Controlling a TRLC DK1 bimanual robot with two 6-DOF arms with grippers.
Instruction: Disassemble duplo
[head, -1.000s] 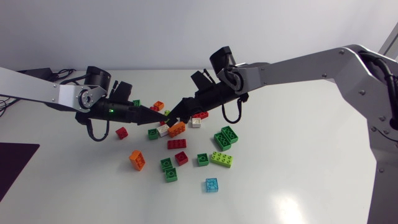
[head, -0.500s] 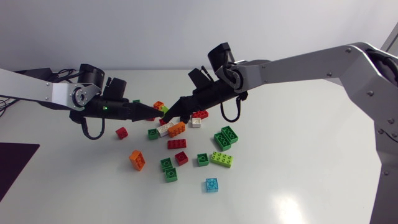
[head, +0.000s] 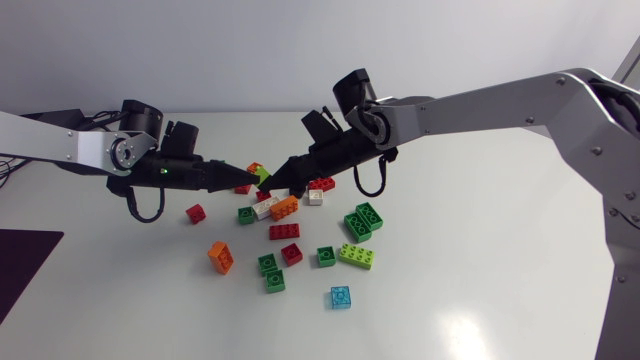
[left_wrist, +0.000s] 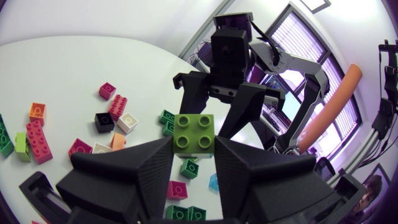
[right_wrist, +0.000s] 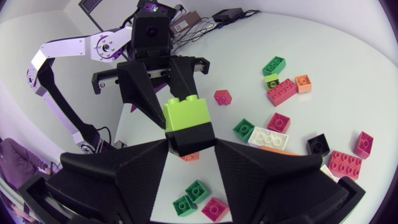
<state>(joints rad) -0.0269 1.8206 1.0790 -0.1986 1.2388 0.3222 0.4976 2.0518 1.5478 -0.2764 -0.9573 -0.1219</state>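
Change: the left arm is drawing back slightly, its wrist farther from the long red brick (head: 284, 232) than a second ago. The right arm is hardly shifting, and the two hands are still meeting tip to tip.
Left arm: it is stretching low across the bench (head: 480, 260), pointing at the right arm's fingertips.
Right arm: it is angling down to the far side of the long red brick.
Left hand (left_wrist: 194, 143): it is pinching the lime brick (left_wrist: 193, 130) from both sides.
Right hand (right_wrist: 191, 144): it is clamping the black brick (right_wrist: 189, 138).
Stack: lime is sitting on black, off the bench, beyond the long red brick.
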